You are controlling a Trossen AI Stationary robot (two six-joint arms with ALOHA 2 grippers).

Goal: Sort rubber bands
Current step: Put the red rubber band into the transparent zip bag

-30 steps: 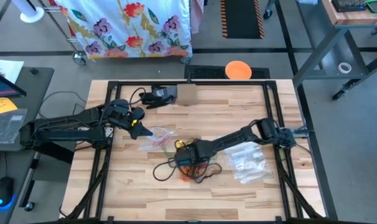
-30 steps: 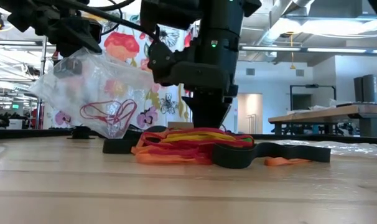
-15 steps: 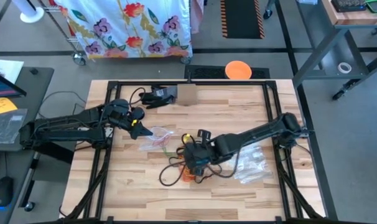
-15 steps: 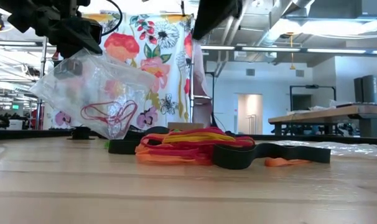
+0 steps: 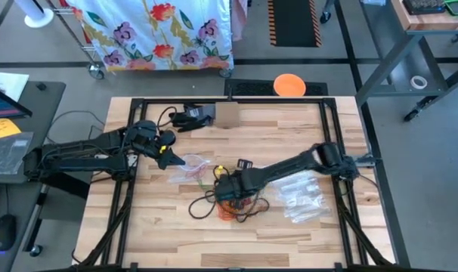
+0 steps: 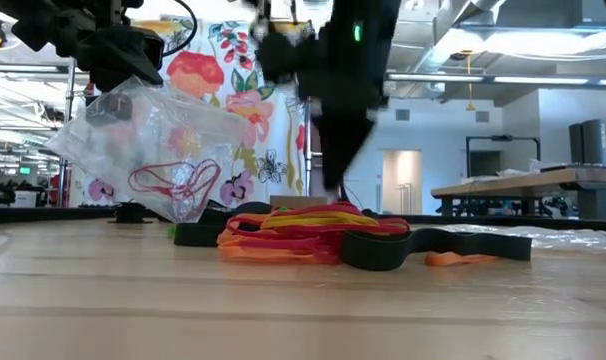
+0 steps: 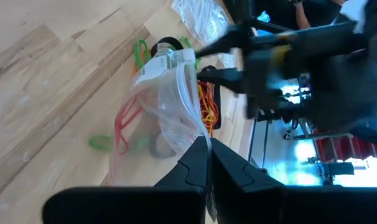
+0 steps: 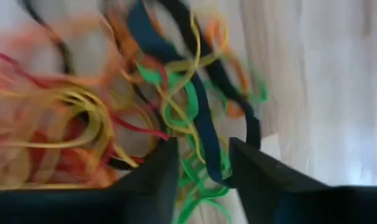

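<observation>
Rubber bands [image 5: 233, 202] sit in a tangled pile near the middle of the worktop [image 5: 168, 234], a mix of red, orange, yellow, green and dark loops; the low view shows the same heap [image 6: 313, 236] lying flat on the wood, orange and red at the bottom, yellow on top, dark loops at the right end. One orange band [image 6: 453, 260] lies a bit apart at the right of the heap.

Right gripper [image 5: 226, 187] is over the pile, arm reaching in from the right side of the worktop. Its wrist view shows the two dark fingers [image 8: 152, 180] spread with a clear gap, nothing between them (green and dark blue bands [image 8: 195, 118] lie just past the tips, blurred). In the low view it hangs above the heap [image 6: 335, 150], not touching.

Left gripper [image 5: 171, 159] is at the left-centre of the worktop, closed on the top edge of a clear plastic bag [image 5: 191, 169]. The bag [image 6: 153, 150] hangs off it, lifted, with red bands [image 6: 173, 182] inside (left wrist view also shows the pinched bag [image 7: 170, 99] with red loops in it).

More clear bags [image 5: 301, 198] lie flat on the right part of the worktop, beside the pile. A dark and grey glove [image 5: 190, 115] sits at the far edge.
</observation>
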